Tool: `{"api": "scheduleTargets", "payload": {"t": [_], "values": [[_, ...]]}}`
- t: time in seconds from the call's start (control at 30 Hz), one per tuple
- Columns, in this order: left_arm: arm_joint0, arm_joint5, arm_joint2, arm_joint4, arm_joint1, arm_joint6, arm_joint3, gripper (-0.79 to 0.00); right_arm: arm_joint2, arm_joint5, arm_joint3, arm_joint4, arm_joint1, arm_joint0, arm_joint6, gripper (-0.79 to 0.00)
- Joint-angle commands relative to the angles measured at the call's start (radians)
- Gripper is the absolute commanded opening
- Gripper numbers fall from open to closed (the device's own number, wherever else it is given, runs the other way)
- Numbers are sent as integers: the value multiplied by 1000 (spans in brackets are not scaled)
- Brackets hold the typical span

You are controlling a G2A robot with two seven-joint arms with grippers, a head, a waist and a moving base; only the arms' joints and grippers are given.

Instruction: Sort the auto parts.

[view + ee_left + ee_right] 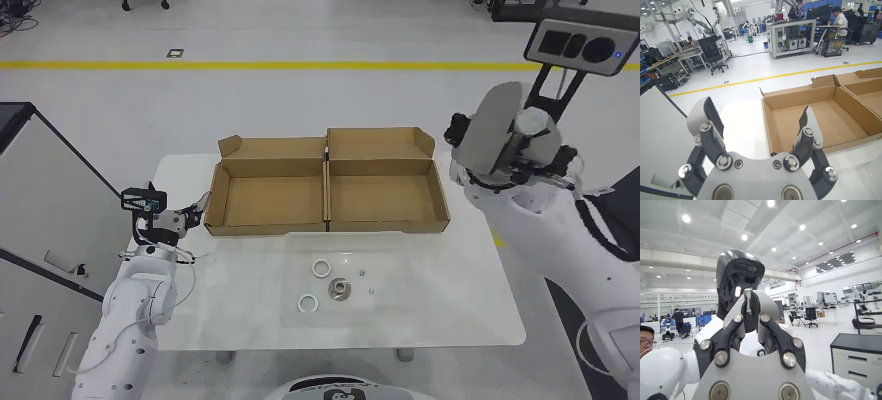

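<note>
Several small auto parts lie on the white table (440,290): two white rings (321,267) (308,303), a metal flanged piece (340,290) and tiny bits beside it. My left gripper (190,213) (757,108) hovers open and empty at the table's left side, just off the near left corner of the left cardboard box (270,190) (815,117). My right gripper (510,125) (749,294) is raised high at the table's right side, turned upward, and shut on a threaded bolt (748,302).
A second cardboard box (385,185) (866,89) adjoins the first at the table's back; both are empty. A grey cabinet (40,190) stands left of the table.
</note>
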Motion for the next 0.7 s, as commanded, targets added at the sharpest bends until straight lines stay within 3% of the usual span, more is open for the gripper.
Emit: {"api": "scheduleTargets", "payload": {"t": [0.0,0.23,0.43,0.67], "values": [[0,0,0,0,0,0,0,0,18,30,6,-87,-2,-4,-20,-785],[0,0,0,0,0,0,0,0,60,98,-25,-249,-13,-42,-101,-785],[0,0,0,0,0,0,0,0,46,44,-55,-70,-36,-84,-105,-785],[0,0,0,0,0,0,0,0,70,58,-35,102,-56,-106,2,-785]]}}
